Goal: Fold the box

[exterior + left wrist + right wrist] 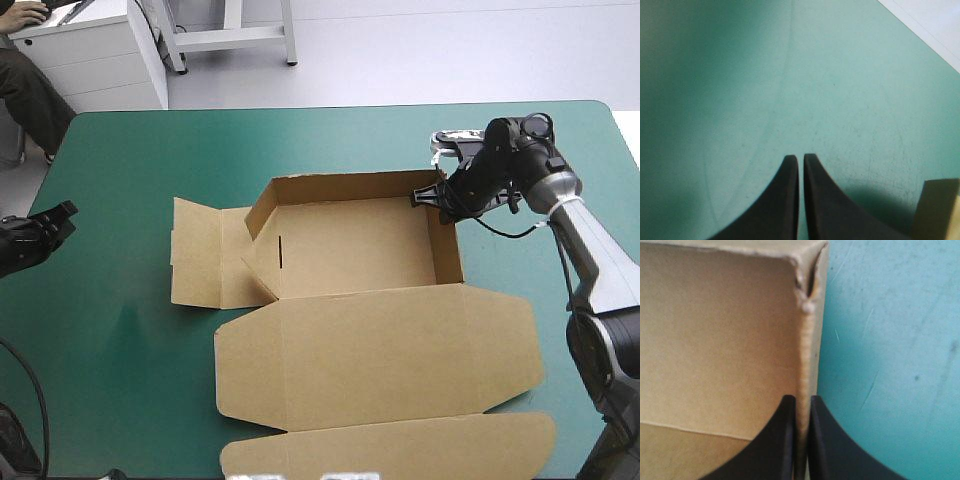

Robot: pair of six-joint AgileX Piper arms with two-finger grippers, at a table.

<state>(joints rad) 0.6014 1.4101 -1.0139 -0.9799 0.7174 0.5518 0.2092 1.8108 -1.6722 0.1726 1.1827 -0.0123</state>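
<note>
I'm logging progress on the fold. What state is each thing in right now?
box: open tray, far and right walls raised, left wall leaning outward.
lid: flat on the teal-green cover, toward the near edge.
left side flap: lying flat, not tucked.
right gripper: shut on the box's right wall, near its far corner.
left gripper: shut, holding nothing, over bare cover by the table's left edge.
</note>
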